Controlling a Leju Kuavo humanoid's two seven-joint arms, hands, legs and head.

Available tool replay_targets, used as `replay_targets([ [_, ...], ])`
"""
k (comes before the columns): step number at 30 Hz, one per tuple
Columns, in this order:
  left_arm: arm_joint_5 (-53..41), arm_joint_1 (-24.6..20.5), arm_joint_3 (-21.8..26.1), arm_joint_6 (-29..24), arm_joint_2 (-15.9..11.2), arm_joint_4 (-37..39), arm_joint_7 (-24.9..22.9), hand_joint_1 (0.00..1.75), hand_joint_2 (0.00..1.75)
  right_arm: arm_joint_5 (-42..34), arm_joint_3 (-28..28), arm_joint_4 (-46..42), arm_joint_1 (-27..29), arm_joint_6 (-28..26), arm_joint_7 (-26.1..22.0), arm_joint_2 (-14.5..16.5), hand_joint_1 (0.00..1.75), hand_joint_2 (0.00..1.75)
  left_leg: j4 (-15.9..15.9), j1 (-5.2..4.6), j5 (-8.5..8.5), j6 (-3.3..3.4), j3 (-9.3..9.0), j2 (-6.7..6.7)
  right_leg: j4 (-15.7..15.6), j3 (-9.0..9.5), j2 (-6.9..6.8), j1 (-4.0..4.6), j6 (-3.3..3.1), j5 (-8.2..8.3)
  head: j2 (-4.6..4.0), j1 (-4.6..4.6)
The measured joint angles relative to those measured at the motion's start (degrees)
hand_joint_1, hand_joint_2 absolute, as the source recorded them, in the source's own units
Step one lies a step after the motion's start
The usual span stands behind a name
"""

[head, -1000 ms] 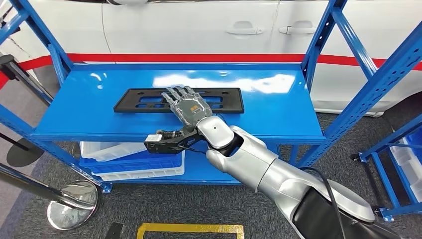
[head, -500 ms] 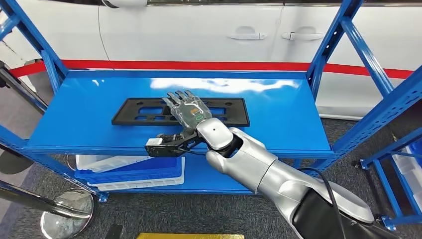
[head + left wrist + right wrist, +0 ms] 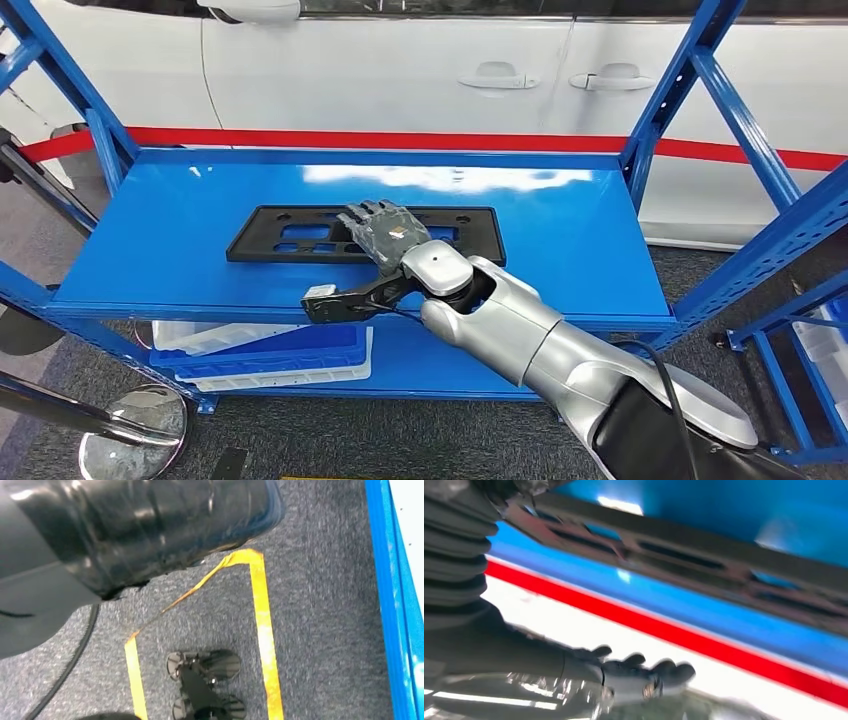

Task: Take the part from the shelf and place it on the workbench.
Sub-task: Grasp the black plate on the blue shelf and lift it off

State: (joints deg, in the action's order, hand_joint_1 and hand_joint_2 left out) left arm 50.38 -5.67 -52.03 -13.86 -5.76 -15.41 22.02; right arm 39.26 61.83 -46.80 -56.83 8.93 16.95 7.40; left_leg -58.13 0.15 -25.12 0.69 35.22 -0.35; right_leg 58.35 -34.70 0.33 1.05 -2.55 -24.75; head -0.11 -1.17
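Note:
A flat black plate-like part [image 3: 262, 247] with several slots lies lengthwise on the blue shelf board [image 3: 570, 230]. My right hand [image 3: 385, 230] is over the part's middle, its fingers open and extended above the plate, and the silver arm reaches in from the lower right. I see no grip around an edge. The blurred right wrist view has the slotted part [image 3: 734, 572] close by and the fingers [image 3: 634, 677] spread apart, with nothing between them.
Blue shelf uprights [image 3: 745, 120] stand at both sides. A white car [image 3: 400, 80] with a red stripe is close behind the shelf. Blue and white bins [image 3: 270, 350] sit on the lower level. A chrome post base [image 3: 135, 440] and yellow floor tape [image 3: 260, 610] are below.
The whole picture has shifted, so the camera moved. My right hand's fingers, stretched flat over the part before, are still extended above it.

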Motion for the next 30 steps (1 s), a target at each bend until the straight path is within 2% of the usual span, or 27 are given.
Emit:
replay_targets([
  [2,0.02,-0.02,-0.01,-0.04,-0.02,0.0,-0.11,0.0,0.0,-0.5,0.0,-0.13,-0.06,0.41,-0.1,-0.09,0.0,1.75,-1.83,-0.01,-1.46,-0.6,0.78,0.04,-0.79,0.44,-0.09,-0.5,-0.28,0.41,0.0,-0.05],
  [3,0.02,-0.04,-0.02,-0.04,-0.05,0.01,-0.14,0.0,0.0,-0.56,0.0,-0.21,-0.08,0.45,-0.13,-0.1,0.0,1.75,-4.57,0.11,-3.08,-0.91,2.02,0.06,-0.99,0.58,-0.15,-0.66,-0.32,0.52,0.0,-0.08],
  [5,0.04,-0.01,-0.02,-0.05,-0.14,0.02,-0.17,0.0,0.0,-0.57,0.0,-0.31,0.02,0.49,-0.16,-0.11,0.0,1.75,-12.01,0.39,-6.52,-1.5,5.48,0.07,-1.03,0.6,-0.16,-0.74,-0.38,0.51,0.0,-0.12],
  [6,0.04,0.08,-0.02,-0.06,-0.19,0.02,-0.17,0.0,0.0,-0.57,0.0,-0.32,0.14,0.53,-0.16,-0.13,0.0,1.75,-14.74,0.55,-7.32,-1.73,6.83,0.07,-1.01,0.6,-0.16,-0.78,-0.36,0.48,0.0,-0.12],
  [7,0.05,0.16,-0.02,-0.07,-0.22,0.02,-0.18,0.0,0.0,-0.57,0.0,-0.32,0.25,0.57,-0.16,-0.15,0.0,1.75,-15.34,0.7,-6.92,-1.94,7.22,0.08,-0.96,0.59,-0.14,-0.85,-0.31,0.42,0.0,-0.12],
  [8,0.05,0.21,-0.02,-0.07,-0.25,0.02,-0.18,0.0,0.0,-0.57,0.0,-0.33,0.31,0.61,-0.16,-0.17,0.0,1.75,-13.68,0.84,-5.49,-2.13,6.5,0.09,-0.86,0.61,-0.12,-0.96,-0.18,0.33,0.0,-0.13],
  [10,0.04,0.13,-0.03,-0.07,-0.29,0.02,-0.18,0.0,0.0,-0.66,0.0,-0.43,0.3,0.7,-0.21,-0.19,0.0,1.75,-5.95,1.1,-1.62,-2.47,2.81,0.16,-0.49,0.63,-0.07,-1.16,0.31,-0.01,0.0,-0.13],
  [11,0.03,0.05,-0.03,-0.1,-0.32,0.02,-0.18,0.0,0.0,-0.9,0.0,-0.5,0.24,0.95,-0.32,-0.2,0.0,1.75,-2.55,1.1,-0.42,-2.34,1.12,0.09,-0.23,0.57,-0.03,-1.13,0.61,-0.21,0.0,-0.12],
  [12,0.02,0.0,-0.04,-0.14,-0.33,0.02,-0.18,0.0,0.0,-1.28,0.0,-0.55,0.18,1.48,-0.51,-0.21,0.0,1.75,-0.47,1.04,0.06,-2.07,0.08,0.02,-0.08,0.51,0.0,-1.06,0.9,-0.35,0.0,-0.09],
  [15,0.01,-0.01,-0.04,-0.29,-0.36,0.02,-0.15,0.0,0.0,-2.87,0.0,-0.58,0.13,4.38,-1.22,-0.24,0.0,1.75,0.37,0.85,0.02,-0.79,-0.35,-0.16,0.02,0.44,0.04,-1.01,1.72,-0.59,0.0,-0.03],
  [17,0.01,-0.05,-0.04,-0.31,-0.36,0.02,0.02,0.0,0.0,-3.64,0.0,-0.58,0.11,5.65,-1.41,-0.25,0.0,1.75,0.59,0.96,0.12,-0.05,-0.54,-0.14,1.98,-0.45,-0.02,-1.12,2.3,-1.98,0.0,0.04],
  [18,0.01,-0.08,-0.04,-0.31,-0.36,0.02,0.15,0.0,0.0,-3.9,0.0,-0.57,0.09,5.89,-1.37,-0.25,0.0,1.75,0.69,0.99,0.15,0.26,-0.63,-0.11,4.55,-1.7,-0.06,-1.19,2.51,-3.41,0.0,0.07],
  [20,0.05,-0.12,-0.04,-0.31,-0.36,0.02,0.33,0.0,0.0,-4.17,0.01,-0.41,0.23,6.1,-0.93,-0.29,0.0,1.75,0.67,0.85,0.05,0.73,-0.64,-0.06,12.01,-5.45,-0.1,-1.23,2.69,-6.59,0.0,0.11],
  [21,0.08,-0.1,-0.04,-0.31,-0.36,0.02,0.37,0.0,0.0,-4.21,0.01,-0.24,0.4,6.16,-0.6,-0.33,0.0,1.75,0.66,0.79,0.0,0.82,-0.66,-0.05,14.99,-7.08,-0.1,-1.24,2.7,-7.35,0.0,0.11],
  [22,0.1,-0.07,-0.04,-0.31,-0.36,0.02,0.38,0.0,0.0,-4.21,0.02,-0.02,0.57,6.18,-0.26,-0.4,0.0,1.75,0.65,0.74,-0.06,0.87,-0.69,-0.08,16.23,-7.93,-0.1,-1.23,2.65,-7.11,0.0,0.12],
  [23,0.11,-0.05,-0.04,-0.31,-0.36,0.02,0.4,0.0,0.0,-4.18,0.03,0.23,0.69,6.13,0.03,-0.48,0.0,1.75,0.62,0.69,-0.12,0.88,-0.74,-0.14,15.22,-7.7,-0.1,-1.22,2.5,-5.82,0.0,0.12],
  [25,0.11,-0.06,-0.04,-0.31,-0.36,0.02,0.47,0.0,0.0,-4.01,0.04,0.74,0.78,5.72,0.54,-0.58,0.0,1.75,0.57,0.64,-0.31,0.75,-0.89,-0.26,8.22,-4.77,-0.09,-1.09,1.9,-1.78,0.0,0.13],
  [26,0.11,-0.08,-0.04,-0.3,-0.34,0.02,0.5,0.0,0.0,-3.85,0.04,1.04,0.77,5.39,0.8,-0.6,0.0,1.75,0.48,0.53,-0.45,0.59,-0.89,-0.3,4.51,-3.04,-0.08,-0.93,1.58,-0.39,0.0,0.11],
  [28,0.1,-0.08,-0.04,-0.29,-0.32,0.02,0.59,0.0,0.0,-3.48,0.06,1.77,0.89,4.55,1.36,-0.63,0.0,1.75,0.42,0.43,-0.57,0.15,-0.78,-0.31,0.65,-1.23,-0.05,-0.64,1.17,0.45,0.0,0.08],
  [30,0.09,-0.07,-0.04,-0.29,-0.33,0.02,0.68,0.0,0.0,-3.23,0.07,2.72,1.15,3.63,2.01,-0.73,0.0,1.75,0.56,0.47,-0.58,-0.42,-0.78,-0.29,0.13,-0.93,-0.03,-0.6,0.91,0.44,0.0,0.07],
])
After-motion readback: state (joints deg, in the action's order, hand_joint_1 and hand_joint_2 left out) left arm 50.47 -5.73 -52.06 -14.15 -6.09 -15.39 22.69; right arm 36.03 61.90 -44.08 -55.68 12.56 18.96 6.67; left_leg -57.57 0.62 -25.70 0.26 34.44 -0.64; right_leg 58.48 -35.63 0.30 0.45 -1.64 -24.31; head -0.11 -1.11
